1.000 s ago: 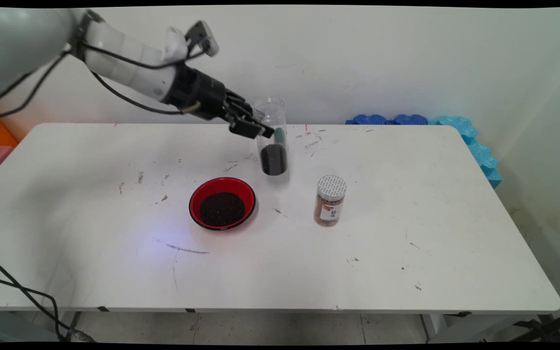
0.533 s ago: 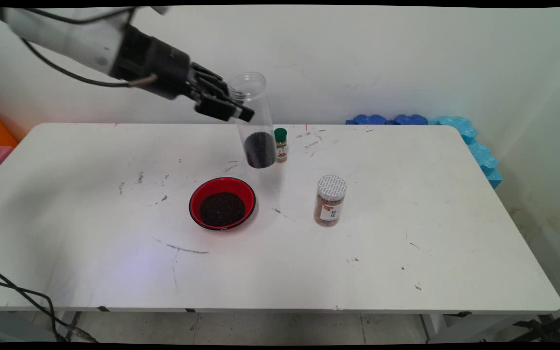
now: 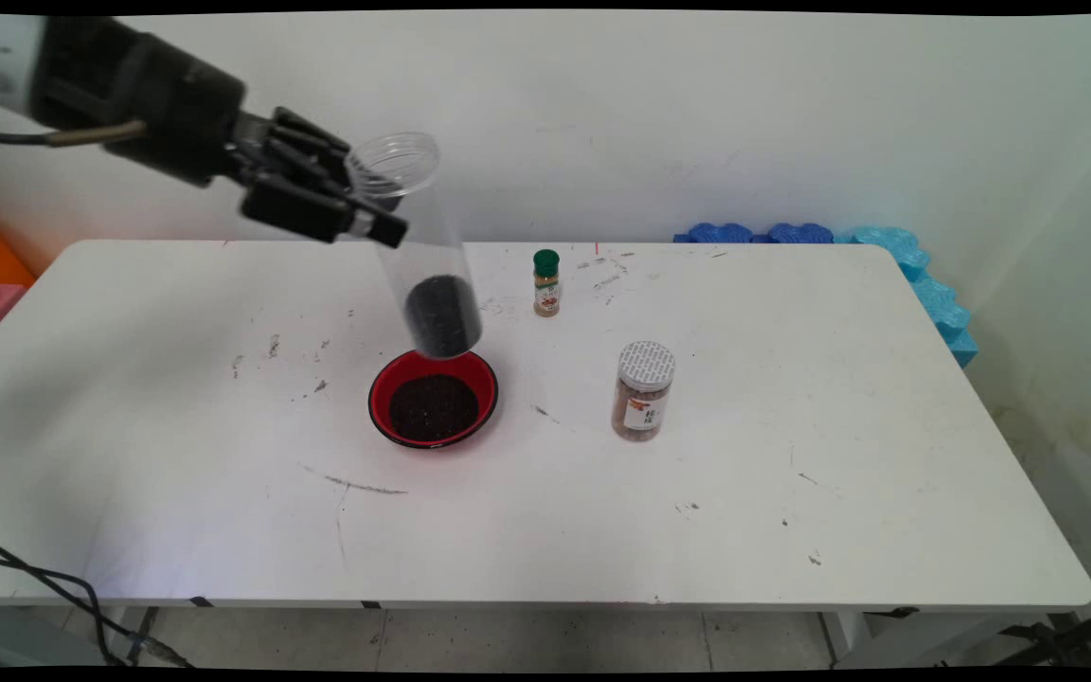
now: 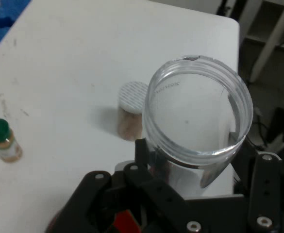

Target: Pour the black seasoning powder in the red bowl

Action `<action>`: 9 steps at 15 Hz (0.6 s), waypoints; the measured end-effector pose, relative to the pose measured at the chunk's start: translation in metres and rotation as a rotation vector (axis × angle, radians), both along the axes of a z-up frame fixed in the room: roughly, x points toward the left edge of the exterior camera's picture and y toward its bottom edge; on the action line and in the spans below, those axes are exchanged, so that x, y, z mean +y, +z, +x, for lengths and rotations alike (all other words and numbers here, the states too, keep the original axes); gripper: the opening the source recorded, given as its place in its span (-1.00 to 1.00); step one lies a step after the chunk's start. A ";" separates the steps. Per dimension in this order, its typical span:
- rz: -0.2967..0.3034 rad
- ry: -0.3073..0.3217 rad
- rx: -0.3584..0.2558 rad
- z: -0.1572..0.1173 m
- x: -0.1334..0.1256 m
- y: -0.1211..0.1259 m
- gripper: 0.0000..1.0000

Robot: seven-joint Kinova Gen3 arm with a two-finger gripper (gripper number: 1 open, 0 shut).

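My gripper (image 3: 370, 213) is shut on a tall clear plastic jar (image 3: 422, 256) near its open mouth and holds it in the air, slightly tilted. Dark grains fill the jar's bottom, which hangs just above the far rim of a red bowl (image 3: 384, 384) of the same dark grains. In the hand view the clear jar's (image 4: 197, 109) open mouth faces the camera between my fingers (image 4: 260, 189).
A small green-capped spice bottle (image 3: 545, 282) stands behind the bowl to the right, seen too as the bottle (image 4: 2, 141) in the hand view. A white-lidded jar (image 3: 644, 390) of brown powder stands right of the bowl. Blue foam pieces (image 3: 886, 251) line the table's far right edge.
The gripper has carried the clear jar up and to the left, from beside the spice bottle to above the red bowl's far rim. The spice bottle is now uncovered.
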State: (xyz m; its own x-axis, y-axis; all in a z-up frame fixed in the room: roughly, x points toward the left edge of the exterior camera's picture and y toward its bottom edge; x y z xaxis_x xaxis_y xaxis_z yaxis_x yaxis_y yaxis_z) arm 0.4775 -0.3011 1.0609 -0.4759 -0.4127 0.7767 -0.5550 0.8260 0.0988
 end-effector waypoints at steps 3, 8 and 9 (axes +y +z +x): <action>0.028 -0.012 -0.003 0.014 0.020 0.003 -1.00; 0.077 -0.004 -0.021 0.034 0.039 -0.010 -1.00; 0.085 0.000 -0.025 0.036 0.041 -0.014 -1.00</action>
State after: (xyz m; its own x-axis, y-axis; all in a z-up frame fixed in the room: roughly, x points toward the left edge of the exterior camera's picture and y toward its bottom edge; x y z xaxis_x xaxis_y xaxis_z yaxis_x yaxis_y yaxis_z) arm 0.5131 -0.2602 1.0471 -0.4946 -0.4767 0.7267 -0.5579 0.8153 0.1550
